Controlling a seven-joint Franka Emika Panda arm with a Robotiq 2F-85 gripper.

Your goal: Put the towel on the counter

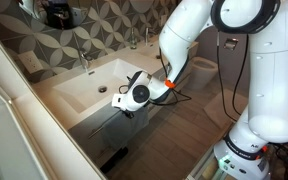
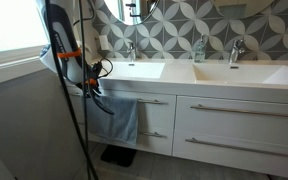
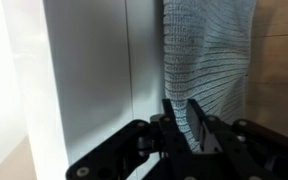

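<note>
The grey-blue ribbed towel [image 2: 126, 120] hangs limp down the front of the vanity at its left end, just below the counter [image 2: 184, 86]. In the wrist view the towel [image 3: 209, 55] hangs beside a white vanity panel, and a fold of it sits between the two fingers of my gripper [image 3: 184, 125], which are slightly open. In both exterior views my gripper [image 1: 120, 107] [image 2: 96, 92] is at the counter's front edge [image 1: 56, 97], by the near basin.
Two basins with chrome faucets [image 2: 130, 50] [image 2: 236, 52] are set in the counter, with white drawers [image 2: 234, 125] below. A dark object [image 2: 116, 156] lies on the floor under the towel. A thin black cable hangs close by. The robot base [image 1: 246, 150] stands on a metal-framed stand.
</note>
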